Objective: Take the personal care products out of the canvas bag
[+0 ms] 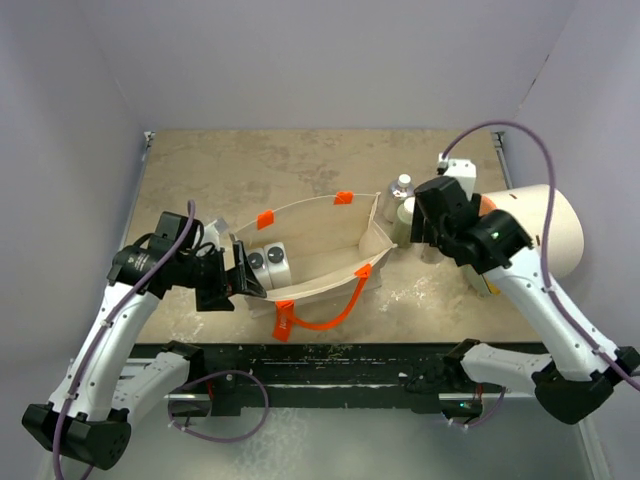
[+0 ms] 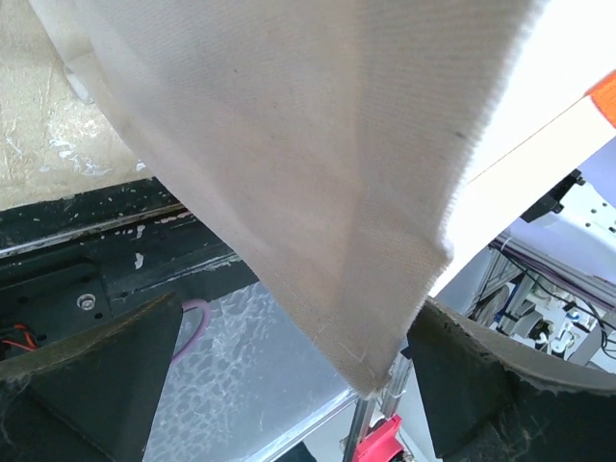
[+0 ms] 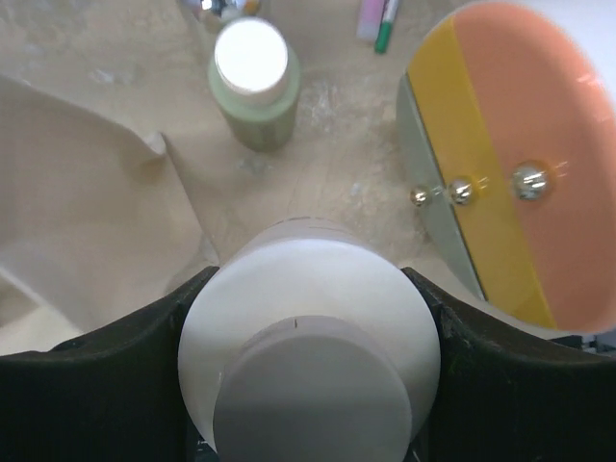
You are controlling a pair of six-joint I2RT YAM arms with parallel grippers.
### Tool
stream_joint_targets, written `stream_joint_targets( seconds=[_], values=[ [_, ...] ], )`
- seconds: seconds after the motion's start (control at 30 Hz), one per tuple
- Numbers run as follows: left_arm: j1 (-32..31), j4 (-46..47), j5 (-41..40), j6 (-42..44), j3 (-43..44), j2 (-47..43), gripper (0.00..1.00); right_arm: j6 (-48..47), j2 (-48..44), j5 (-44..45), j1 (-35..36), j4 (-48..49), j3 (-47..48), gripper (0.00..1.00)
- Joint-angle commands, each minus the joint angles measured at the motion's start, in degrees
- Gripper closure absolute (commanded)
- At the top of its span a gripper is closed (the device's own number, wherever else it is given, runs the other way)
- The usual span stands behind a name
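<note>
**Right tool grips a bottle by the bag's right end; left tool slack at the left end**

The right tool [image 1: 415, 225] is clenched on a pale bottle [image 3: 308, 337]. The bottle stands upright between the fingers, both pads against its round shoulder, its cap facing the wrist camera. It is outside the bag [image 1: 320, 225], just beside the right end. Whether it rests on the table [image 1: 250, 170] cannot be told.

The left tool [image 1: 245, 272] is released, fingers wide. A corner of the bag's cloth hangs between them without being pinched.

The bag is beige canvas with orange handles [image 1: 330, 318]. It lies mid-table, mouth open. Two white bottles with dark grey caps [image 1: 278, 262] sit inside at its left end, close to the left tool.

A green bottle [image 3: 252, 87] with a cream cap stands upright just beyond the held one. A clear bottle [image 1: 402, 186] with a white cap stands farther still. A cream cylinder [image 1: 545, 230] with an orange and yellow face lies to the right.
</note>
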Motion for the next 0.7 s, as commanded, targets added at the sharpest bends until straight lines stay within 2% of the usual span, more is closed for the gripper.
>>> stream_joint_targets(
  seconds=[0.0,0.13,0.27,0.67],
  values=[
    [-0.2,-1.1,0.4,-0.9,3.9,0.6,0.0,-2.6,-5.9,-2.9,-3.2,22.6,-12.7,1.0],
    [-0.1,-1.4,-0.3,-2.2,3.9,-0.1,0.0,-5.3,-7.2,-2.6,-4.5,37.4,-24.4,1.0],
    [-0.2,-1.7,0.7,-3.6,3.2,-0.2,0.01,-7.3,-5.5,-3.6,-7.8,46.8,-33.2,1.0],
    [-0.2,-4.9,-0.8,-5.7,3.2,-1.8,0.04,-13.5,0.8,-11.5,-14.7,61.4,-40.5,1.0]
  ],
)
